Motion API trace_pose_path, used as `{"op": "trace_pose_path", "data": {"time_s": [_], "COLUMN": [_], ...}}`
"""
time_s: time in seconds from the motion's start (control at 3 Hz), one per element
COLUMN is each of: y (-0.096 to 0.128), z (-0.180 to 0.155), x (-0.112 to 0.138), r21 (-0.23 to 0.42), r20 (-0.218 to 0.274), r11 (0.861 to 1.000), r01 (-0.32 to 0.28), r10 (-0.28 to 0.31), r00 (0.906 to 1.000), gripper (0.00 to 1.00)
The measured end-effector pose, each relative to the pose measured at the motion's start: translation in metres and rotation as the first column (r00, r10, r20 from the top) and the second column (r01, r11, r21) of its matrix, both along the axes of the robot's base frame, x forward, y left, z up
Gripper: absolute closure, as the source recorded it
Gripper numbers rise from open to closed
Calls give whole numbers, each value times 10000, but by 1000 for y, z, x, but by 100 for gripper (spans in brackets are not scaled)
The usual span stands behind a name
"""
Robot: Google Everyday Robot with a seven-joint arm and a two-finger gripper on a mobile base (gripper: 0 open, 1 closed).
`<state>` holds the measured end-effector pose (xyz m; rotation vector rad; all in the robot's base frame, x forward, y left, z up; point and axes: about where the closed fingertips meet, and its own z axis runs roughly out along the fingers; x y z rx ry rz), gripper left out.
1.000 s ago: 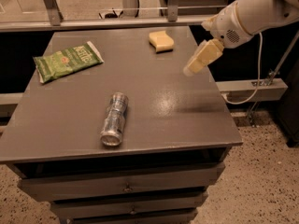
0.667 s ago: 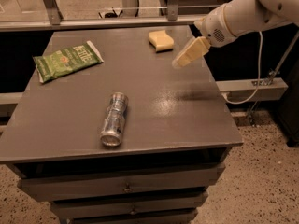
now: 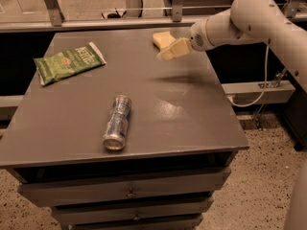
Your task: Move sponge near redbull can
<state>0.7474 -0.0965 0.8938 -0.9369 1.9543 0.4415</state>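
Observation:
The sponge, a pale yellow foam block, lies on the grey table near its far edge, right of centre. The redbull can, silver and blue, lies on its side near the table's front, its round top facing the front edge. My gripper hangs above the table just in front of and right beside the sponge, reaching in from the right on the white arm. It partly overlaps the sponge's near edge in the view.
A green chip bag lies flat at the table's back left. The table has drawers below its front edge. A metal rail runs behind the table. A cable hangs at the right.
My gripper has moved left and toward the back of the table, from right of the sponge to just in front of it. The sponge, can and bag have not moved.

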Motion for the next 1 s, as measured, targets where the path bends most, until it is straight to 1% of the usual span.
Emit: {"op": "trace_pose_path", "data": {"time_s": [0.33,0.67,1.0], "y": [16,26,28], "z": [-9,-22,-30], "x": [25,51,66], "r21": [144,108,67], "r20": [209,378,389], "r11": [9994,9982,9971], "r01": [315,587,753], "r10": [-318,-591,-755], "r00": [9993,9975,9964], "gripper": [0,0,0]}}
